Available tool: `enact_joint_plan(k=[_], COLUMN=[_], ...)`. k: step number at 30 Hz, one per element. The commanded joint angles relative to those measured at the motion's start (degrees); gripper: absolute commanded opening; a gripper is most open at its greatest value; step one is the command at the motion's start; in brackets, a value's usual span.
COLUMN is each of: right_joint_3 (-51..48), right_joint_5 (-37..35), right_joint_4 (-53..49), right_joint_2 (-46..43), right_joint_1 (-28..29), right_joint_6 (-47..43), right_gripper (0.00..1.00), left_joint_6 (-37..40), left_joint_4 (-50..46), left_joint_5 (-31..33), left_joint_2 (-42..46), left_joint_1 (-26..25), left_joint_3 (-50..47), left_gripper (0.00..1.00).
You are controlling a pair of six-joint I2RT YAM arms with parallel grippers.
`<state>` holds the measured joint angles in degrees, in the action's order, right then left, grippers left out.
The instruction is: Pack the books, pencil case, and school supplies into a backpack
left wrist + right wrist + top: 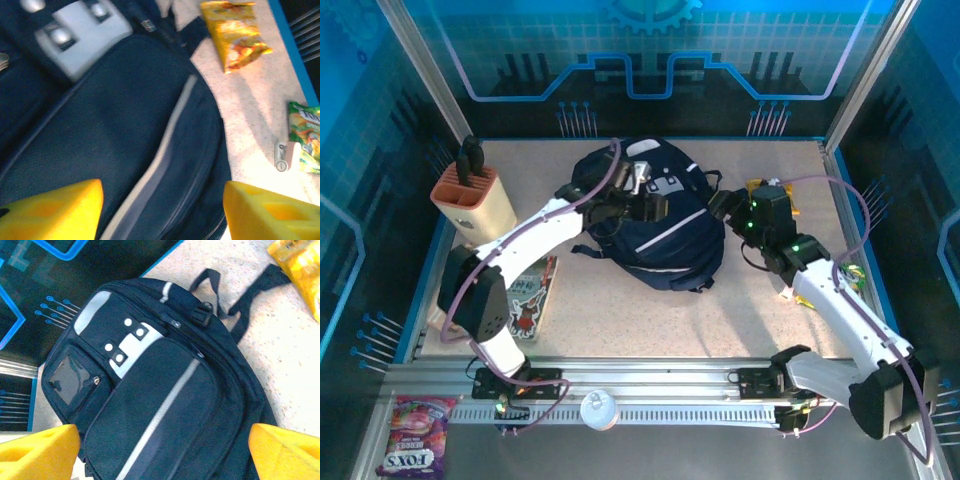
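Nearest, on the near-left side of the navy backpack (pixel 665 240), the thin cartoon-covered book (pixel 532 295) lies flat on the table, partly under the left arm, not yet packed. The left gripper (pixel 162 212) hovers over the backpack's front panel with its jaws spread and nothing between them. The right gripper (pixel 162 452) hangs at the backpack's right side, also wide apart and empty. The backpack lies front-up and looks zipped shut, so the step in hand is probably getting it open. That would go best with one gripper pinning the fabric near the top while the other pinches a zipper pull (pixel 174 323) and draws it along the seam, not upward, so the bag does not slide. Beyond the backpack's right edge lies the yellow snack bag (pixel 235 35), and far to its left stands the knife block (pixel 475 200). Neither belongs inside.
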<state>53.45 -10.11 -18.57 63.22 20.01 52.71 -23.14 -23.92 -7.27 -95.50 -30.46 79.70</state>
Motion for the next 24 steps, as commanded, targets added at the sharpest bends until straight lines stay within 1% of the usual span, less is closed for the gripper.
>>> enact_joint_plan(k=[1, 2, 4, 6, 10, 14, 17, 19, 24], right_joint_3=[4.01, 4.97, 6.31, 7.25, 9.01, 10.76, 11.9, 12.35, 13.05], right_joint_5=[2.13, 3.04, 4.22, 5.48, 7.19, 8.04, 8.39, 8.59, 8.95], right_joint_4=[-1.95, -1.98, -1.5, -0.82, 0.58, 1.21, 1.34, 1.52, 1.52], right_joint_2=[3.84, 5.16, 7.6, 9.88, 13.89, 16.69, 18.23, 18.93, 20.2], right_joint_1=[0.05, 0.32, 1.26, 2.27, 4.05, 5.53, 6.35, 6.65, 7.22], right_joint_6=[-7.58, -8.31, -9.06, -9.46, -9.29, -9.29, -9.29, -9.31, -9.64], right_gripper=[0.9, 0.91, 0.91, 0.91, 0.91, 0.91, 0.91, 0.91, 0.92], left_joint_6=[-6.34, -7.35, -8.82, -10.7, -13.76, -15.38, -15.86, -16.31, -17.51], left_joint_4=[0.39, -0.07, -1.41, -3.29, -5.12, -7.63, -9.43, -10.33, -10.19], left_joint_5=[3.16, 5.08, 8.09, 10.68, 11.51, 12.43, 12.86, 13.3, 11.34], left_joint_2=[6.11, 7.84, 10.78, 13.54, 19.4, 24.85, 27.58, 28.25, 28.25], left_joint_1=[4.52, 5.73, 7.88, 10.4, 16.38, 20.69, 22.51, 22.92, 22.9], left_joint_3=[-7.03, -9.94, -14.84, -19.52, -29.36, -36.75, -39.96, -41.29, -43.98], left_gripper=[0.79, 0.84, 0.9, 0.93, 0.95, 0.99, 0.99, 0.99, 0.99])
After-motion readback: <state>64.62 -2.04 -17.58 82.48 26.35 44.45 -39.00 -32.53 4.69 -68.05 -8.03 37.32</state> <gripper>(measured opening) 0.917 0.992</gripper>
